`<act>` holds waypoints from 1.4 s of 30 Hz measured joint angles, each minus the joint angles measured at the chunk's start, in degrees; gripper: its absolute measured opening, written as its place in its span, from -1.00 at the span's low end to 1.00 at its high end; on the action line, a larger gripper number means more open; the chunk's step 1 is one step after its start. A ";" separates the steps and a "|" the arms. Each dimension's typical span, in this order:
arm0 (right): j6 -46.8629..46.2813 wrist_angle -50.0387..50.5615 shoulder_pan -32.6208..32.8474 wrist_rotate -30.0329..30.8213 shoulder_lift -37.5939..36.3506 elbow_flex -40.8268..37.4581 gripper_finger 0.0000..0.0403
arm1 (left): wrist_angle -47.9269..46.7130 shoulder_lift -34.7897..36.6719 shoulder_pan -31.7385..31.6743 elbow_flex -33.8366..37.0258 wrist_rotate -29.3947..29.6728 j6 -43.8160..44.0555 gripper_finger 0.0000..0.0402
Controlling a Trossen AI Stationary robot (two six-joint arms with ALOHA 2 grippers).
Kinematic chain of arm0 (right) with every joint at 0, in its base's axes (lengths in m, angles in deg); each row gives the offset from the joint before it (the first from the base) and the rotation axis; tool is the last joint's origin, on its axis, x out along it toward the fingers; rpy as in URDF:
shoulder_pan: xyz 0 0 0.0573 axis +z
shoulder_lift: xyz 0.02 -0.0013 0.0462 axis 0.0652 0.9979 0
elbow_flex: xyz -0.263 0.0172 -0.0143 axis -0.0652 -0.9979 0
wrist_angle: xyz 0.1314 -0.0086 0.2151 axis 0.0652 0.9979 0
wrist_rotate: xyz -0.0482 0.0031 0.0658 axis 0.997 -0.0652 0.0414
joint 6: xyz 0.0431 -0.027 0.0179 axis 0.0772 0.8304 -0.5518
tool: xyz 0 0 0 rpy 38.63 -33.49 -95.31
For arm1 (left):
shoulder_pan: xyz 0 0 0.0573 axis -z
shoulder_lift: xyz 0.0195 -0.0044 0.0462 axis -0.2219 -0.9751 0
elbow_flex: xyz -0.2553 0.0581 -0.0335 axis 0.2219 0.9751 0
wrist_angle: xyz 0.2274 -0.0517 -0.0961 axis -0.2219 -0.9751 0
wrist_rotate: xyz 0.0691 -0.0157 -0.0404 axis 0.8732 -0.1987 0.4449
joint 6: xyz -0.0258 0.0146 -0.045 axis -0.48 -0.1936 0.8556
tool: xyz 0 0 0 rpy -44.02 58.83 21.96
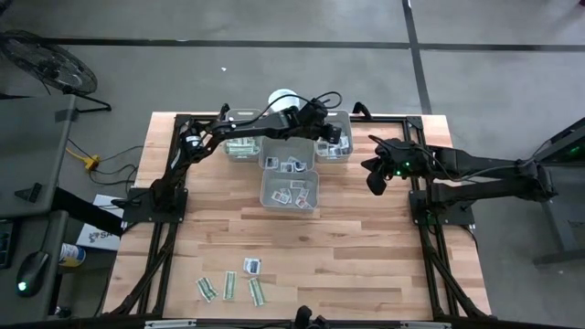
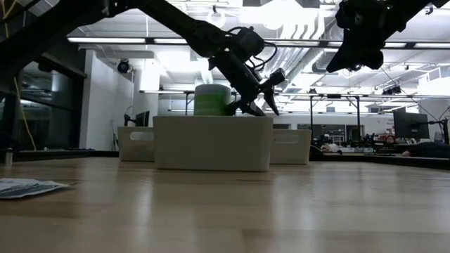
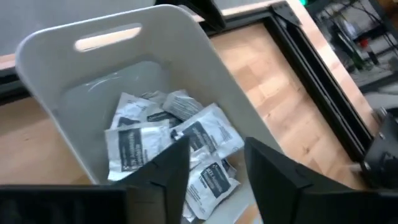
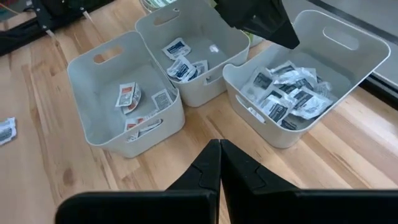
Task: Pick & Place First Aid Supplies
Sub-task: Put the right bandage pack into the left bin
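The left gripper (image 3: 214, 165) hangs with its fingers parted and empty over the far right grey plastic bin (image 3: 186, 37), where white square packets with dark print (image 3: 171, 140) lie heaped. More packets (image 1: 228, 285) wait on the near table. Descending carelessly could clip the bin wall. The right gripper (image 4: 219, 163), closed, waits right.

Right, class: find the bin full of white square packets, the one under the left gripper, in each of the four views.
High view: the bin is the far right one of the cluster.
Low view: right-hand bin, behind the front one.
Left wrist view: fills most of the picture.
Right wrist view: the fullest bin.
Shared landmark: the left gripper hovering over it.
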State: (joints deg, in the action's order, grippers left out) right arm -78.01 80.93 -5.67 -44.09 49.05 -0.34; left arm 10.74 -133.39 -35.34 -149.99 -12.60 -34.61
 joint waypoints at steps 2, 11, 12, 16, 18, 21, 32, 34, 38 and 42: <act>-0.79 -0.11 0.00 -0.51 0.00 0.00 -1.00 | -0.06 0.13 -0.02 -0.33 -2.28 -2.34 -0.18; -5.64 -4.47 2.25 1.57 0.25 0.00 -1.00 | -10.33 5.18 3.07 -2.69 -7.72 -14.60 -0.12; -6.35 -5.49 2.99 2.25 0.44 0.00 -1.00 | -13.31 6.13 3.62 -2.61 -7.64 -16.16 -0.12; -9.78 -10.20 6.51 5.75 1.60 0.02 -1.00 | -20.72 10.00 6.36 -2.60 -6.77 -20.76 -0.12; -9.83 -11.91 8.57 7.29 2.68 0.24 -1.00 | -23.42 11.72 7.90 -2.59 -5.46 -22.11 -0.12; -10.32 -14.86 11.31 9.85 5.46 1.27 -1.00 | -23.81 14.35 10.64 -0.81 -4.12 -23.09 -0.12; -11.09 -19.40 19.79 16.91 19.44 9.48 -1.00 | -14.15 27.49 19.90 19.99 -1.98 -18.87 -0.12; -11.03 -19.61 20.97 17.07 21.58 11.37 -1.00 | -9.34 31.10 21.78 25.89 -1.51 -16.64 -0.12; -11.31 -19.62 23.21 17.20 26.04 15.09 -1.00 | -5.18 38.60 26.42 36.97 1.99 -10.67 -0.12; -11.01 -19.32 25.25 17.35 30.71 18.68 -1.00 | -5.24 45.14 32.60 45.33 6.24 -4.74 -0.12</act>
State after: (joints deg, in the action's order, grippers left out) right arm -89.03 61.62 19.58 -26.75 79.76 18.35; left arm 5.51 -88.25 -2.75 -104.65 -6.36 -39.35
